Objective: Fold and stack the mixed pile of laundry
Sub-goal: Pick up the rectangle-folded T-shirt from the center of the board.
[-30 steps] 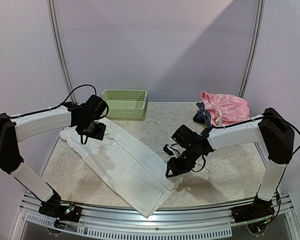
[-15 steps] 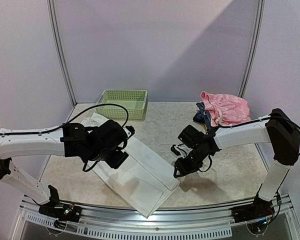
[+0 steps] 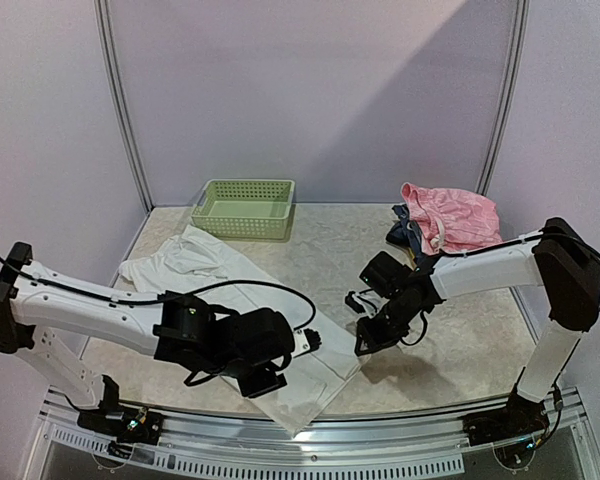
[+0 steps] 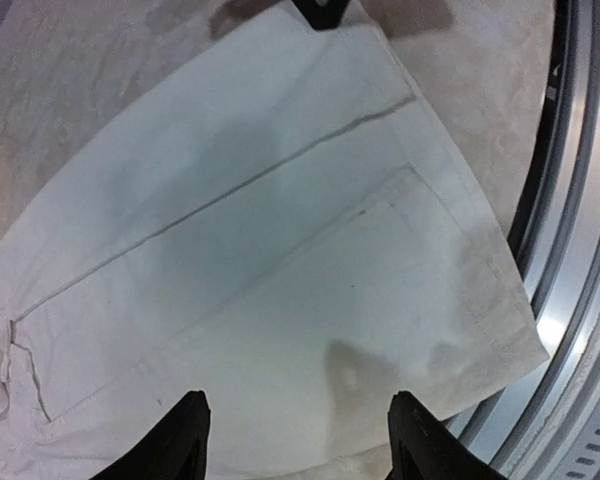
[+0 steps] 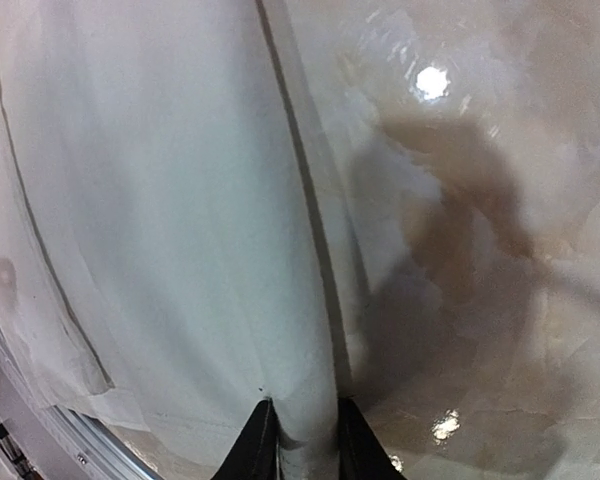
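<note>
Beige marbled worktop carries a large white cloth garment, laid diagonally, its middle hidden under the left arm. Over it the left gripper stands spread open; the right gripper stands slightly open around its edge fold. Thin pink garment bunched far right.

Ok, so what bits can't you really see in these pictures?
- Middle of the white garment: top view, covered by the left arm and left tool.
- Dark cloth beside the pink garment: top view, too small to tell what it is.
</note>
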Robot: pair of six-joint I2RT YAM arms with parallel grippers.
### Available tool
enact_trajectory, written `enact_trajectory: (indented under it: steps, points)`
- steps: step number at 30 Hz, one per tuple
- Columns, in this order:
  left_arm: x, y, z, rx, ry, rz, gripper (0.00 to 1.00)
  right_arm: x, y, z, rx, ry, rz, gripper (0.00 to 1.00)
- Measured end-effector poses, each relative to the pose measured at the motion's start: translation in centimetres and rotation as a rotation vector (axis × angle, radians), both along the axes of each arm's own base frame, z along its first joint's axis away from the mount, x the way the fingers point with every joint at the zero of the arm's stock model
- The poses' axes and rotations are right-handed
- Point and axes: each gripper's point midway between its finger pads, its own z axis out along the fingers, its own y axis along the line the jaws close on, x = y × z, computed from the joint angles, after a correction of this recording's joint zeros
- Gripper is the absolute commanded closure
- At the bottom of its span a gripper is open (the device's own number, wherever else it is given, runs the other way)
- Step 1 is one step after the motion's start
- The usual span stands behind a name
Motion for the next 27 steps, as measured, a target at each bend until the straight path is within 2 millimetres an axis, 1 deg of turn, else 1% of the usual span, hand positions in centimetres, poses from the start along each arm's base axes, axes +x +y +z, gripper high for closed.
enact_trajectory:
  steps: [2,4,10,16,21,27]
  points:
    - [-1.0,-0.3,-1.3,0.032,0.028,-0.036,0.39,-0.1,-0.1,-0.1,-0.002,0.003,0.000,0.89]
    - [-2.1,-0.6,-2.2,0.053,0.051,-0.073,0.40,-0.1,-0.1,-0.1,-0.001,0.004,0.000,0.91]
    - [-4.6,-1.2,-3.2,0.050,0.090,-0.161,0.43,-0.1,-0.1,-0.2,0.001,0.003,0.000,0.91]
    - [-7.2,-1.2,-5.0,0.057,0.126,-0.273,0.44,0.0,-0.2,-0.3,0.002,0.003,-0.002,0.90]
    - [-8.1,-1.0,-6.6,0.076,0.147,-0.314,0.45,0.1,-0.2,-0.3,0.003,0.002,-0.004,0.90]
    - [-8.7,-1.8,-7.2,0.070,0.148,-0.357,0.46,0.1,-0.2,-0.3,0.004,0.001,-0.004,0.90]
